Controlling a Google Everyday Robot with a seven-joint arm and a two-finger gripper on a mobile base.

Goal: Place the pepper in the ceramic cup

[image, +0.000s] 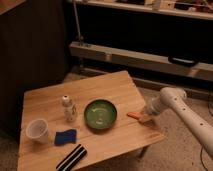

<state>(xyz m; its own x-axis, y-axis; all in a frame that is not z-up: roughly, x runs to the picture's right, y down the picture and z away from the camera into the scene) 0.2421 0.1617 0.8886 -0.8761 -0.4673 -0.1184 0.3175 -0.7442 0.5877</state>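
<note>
The pepper [133,115], a small orange-red tapered piece, lies on the wooden table [100,92] near its right edge, just right of the green bowl [100,114]. My gripper [144,118] reaches in from the right on a white arm, low over the table. It is shut at the pepper's right end, which it hides. The ceramic cup [37,130], white and upright, stands at the table's front left, far from the gripper.
A small white bottle [69,108] stands left of the bowl. A blue sponge [65,136] lies beside the cup, and a black-and-white striped object [73,157] lies at the front edge. A dark shelf unit stands behind the table.
</note>
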